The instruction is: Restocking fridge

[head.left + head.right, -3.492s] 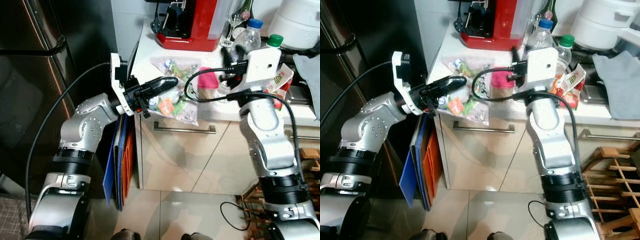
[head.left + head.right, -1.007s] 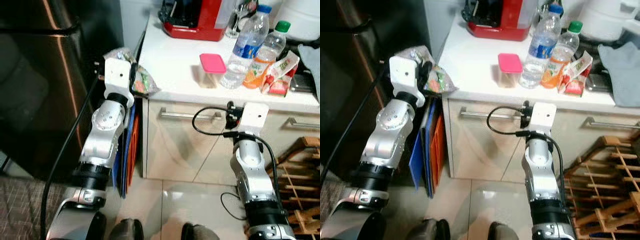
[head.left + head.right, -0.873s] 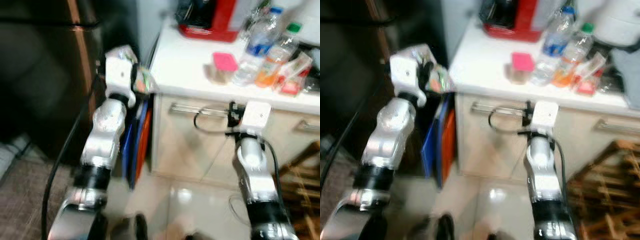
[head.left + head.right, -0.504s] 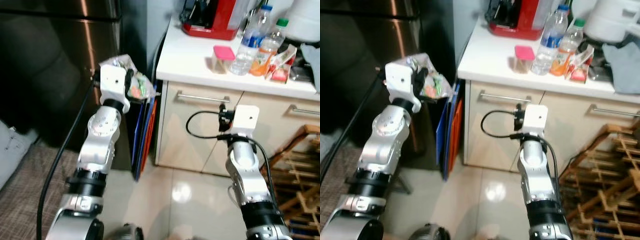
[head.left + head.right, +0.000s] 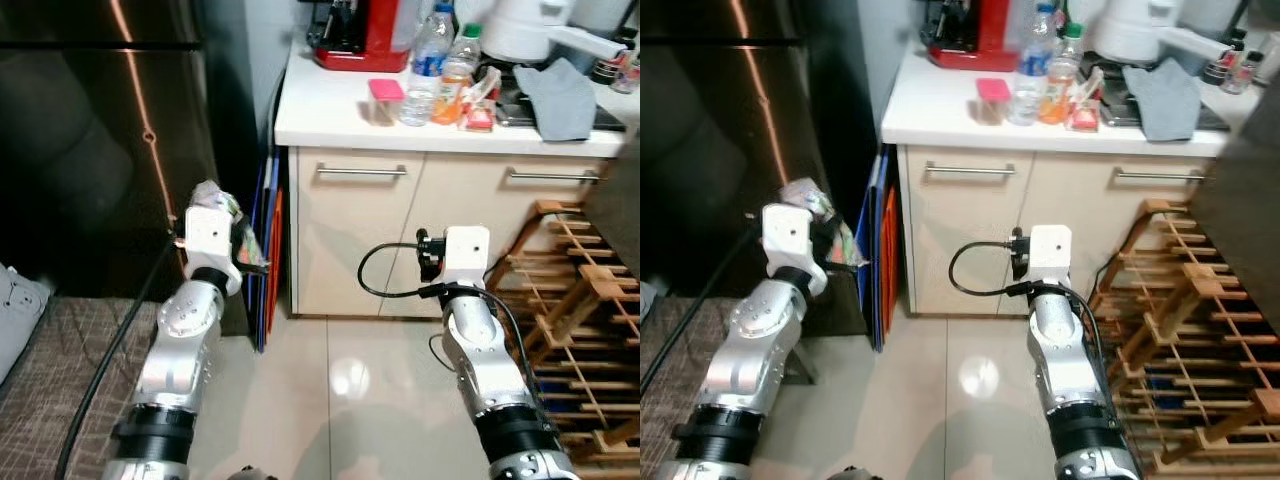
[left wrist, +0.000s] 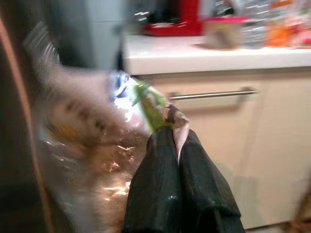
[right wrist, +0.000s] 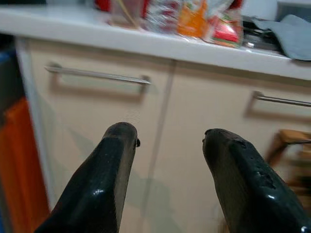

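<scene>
A clear snack bag [image 6: 97, 141] is pinched at its edge by the left gripper [image 6: 177, 145], held just beside the dark fridge [image 5: 90, 140] on that side. The right gripper [image 7: 167, 141] is held spread, empty, facing the cabinet [image 5: 420, 230].

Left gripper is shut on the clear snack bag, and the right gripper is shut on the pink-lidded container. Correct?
Not quite. The right gripper is open and holds nothing, as the right wrist view shows; the pink-lidded container sits on the counter. The left gripper is indeed shut on the clear snack bag.
</scene>
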Motion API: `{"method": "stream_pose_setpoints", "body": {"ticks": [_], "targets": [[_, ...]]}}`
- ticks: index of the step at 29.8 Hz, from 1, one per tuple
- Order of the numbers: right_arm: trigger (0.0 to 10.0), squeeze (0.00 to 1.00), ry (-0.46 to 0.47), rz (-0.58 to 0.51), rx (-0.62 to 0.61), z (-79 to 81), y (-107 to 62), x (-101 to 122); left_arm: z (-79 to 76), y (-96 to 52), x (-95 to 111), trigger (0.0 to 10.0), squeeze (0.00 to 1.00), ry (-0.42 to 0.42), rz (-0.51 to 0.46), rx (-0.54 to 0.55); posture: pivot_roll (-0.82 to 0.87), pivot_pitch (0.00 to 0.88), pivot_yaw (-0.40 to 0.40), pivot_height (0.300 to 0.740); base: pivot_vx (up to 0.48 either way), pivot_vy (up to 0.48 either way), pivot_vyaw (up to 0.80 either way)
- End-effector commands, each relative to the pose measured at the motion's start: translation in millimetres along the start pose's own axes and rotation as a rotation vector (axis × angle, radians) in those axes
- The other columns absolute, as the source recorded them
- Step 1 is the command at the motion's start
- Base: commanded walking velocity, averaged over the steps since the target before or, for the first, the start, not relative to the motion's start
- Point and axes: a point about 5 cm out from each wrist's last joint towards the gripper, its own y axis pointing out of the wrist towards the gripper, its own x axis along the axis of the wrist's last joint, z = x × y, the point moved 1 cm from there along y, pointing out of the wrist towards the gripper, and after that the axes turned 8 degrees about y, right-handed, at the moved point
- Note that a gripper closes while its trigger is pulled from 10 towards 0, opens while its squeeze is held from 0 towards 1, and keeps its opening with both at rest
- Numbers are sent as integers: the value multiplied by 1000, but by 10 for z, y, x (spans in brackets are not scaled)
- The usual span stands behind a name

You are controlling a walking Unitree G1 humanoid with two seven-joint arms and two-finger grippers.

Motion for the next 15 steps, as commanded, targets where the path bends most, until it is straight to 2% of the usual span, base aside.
{"method": "stream_pose_setpoints", "body": {"ticks": [1,3,4,6,9,12,15], "targets": [[10000,0,-3,33,-32,-133,-10,-61,-77,-12,44,10000,0,-1,-21,-30,21,0,-35,740,0,-458,0],[10000,0,0,38,-36,-155,-7,-69,-93,-15,45,10000,0,-6,-20,-32,21,0,-35,740,0,-458,0],[10000,0,-36,63,13,-107,-19,-147,-125,-32,-32,10000,0,-5,-5,-33,22,0,-41,740,0,-458,0],[10000,0,-50,82,30,-87,-21,-187,-131,-33,-64,10000,0,-10,2,-30,18,0,-42,740,0,-458,0],[10000,0,16,167,52,-69,10,-271,-168,2,-118,10000,0,-21,14,-31,-1,0,-45,740,0,-458,0],[10000,0,126,267,23,-137,23,-382,-187,11,-250,10000,0,-65,61,-20,-20,0,-53,740,0,-458,0],[10000,0,106,298,50,-162,-4,-423,-201,-12,-291,10000,0,-76,67,-23,-30,0,-65,740,0,-458,0]]}}
